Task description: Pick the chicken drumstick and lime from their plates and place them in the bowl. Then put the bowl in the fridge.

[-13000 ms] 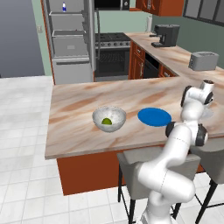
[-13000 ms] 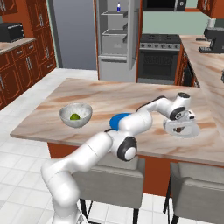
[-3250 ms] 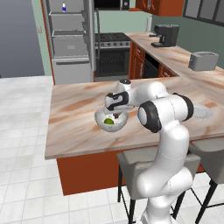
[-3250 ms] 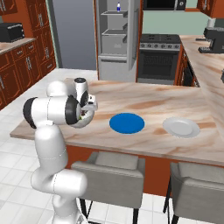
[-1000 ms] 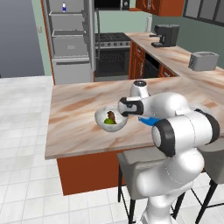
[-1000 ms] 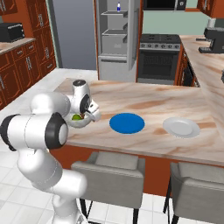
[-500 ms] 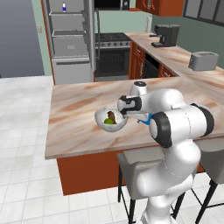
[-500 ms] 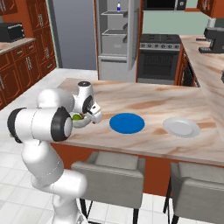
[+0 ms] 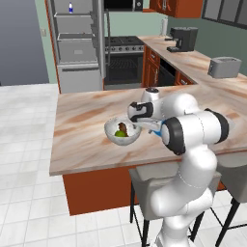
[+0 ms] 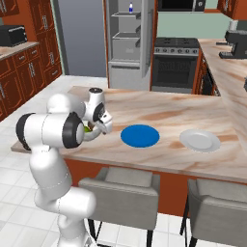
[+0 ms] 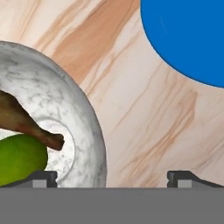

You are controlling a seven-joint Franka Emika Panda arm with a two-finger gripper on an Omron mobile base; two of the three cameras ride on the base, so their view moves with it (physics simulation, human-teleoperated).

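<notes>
The speckled grey bowl [image 9: 113, 137] stands on the island counter with the brown chicken drumstick [image 9: 123, 127] and the green lime [image 9: 118, 134] inside it. In the hand view the drumstick [image 11: 22, 120] lies over the lime [image 11: 19, 157] inside the bowl's rim [image 11: 94, 131]. My gripper [image 9: 139, 123] is open at the bowl's right edge, and the rim lies between its fingertips [image 11: 43, 177]. The gripper [image 10: 102, 129] holds nothing. The blue plate [image 10: 140, 135] and the white plate [image 10: 199, 140] lie bare to the right. The fridge [image 9: 77, 43] stands open at the back.
A black oven range [image 9: 123, 60] stands beside the fridge. A coffee machine [image 9: 181, 38] and a toaster [image 9: 224, 67] sit on the back right counter. Two grey stools [image 10: 118, 193] stand at the island's near side.
My hand has shifted a little to the left, closer over the bowl's right rim. The jaws have stayed open, and the bowl and its contents have not moved.
</notes>
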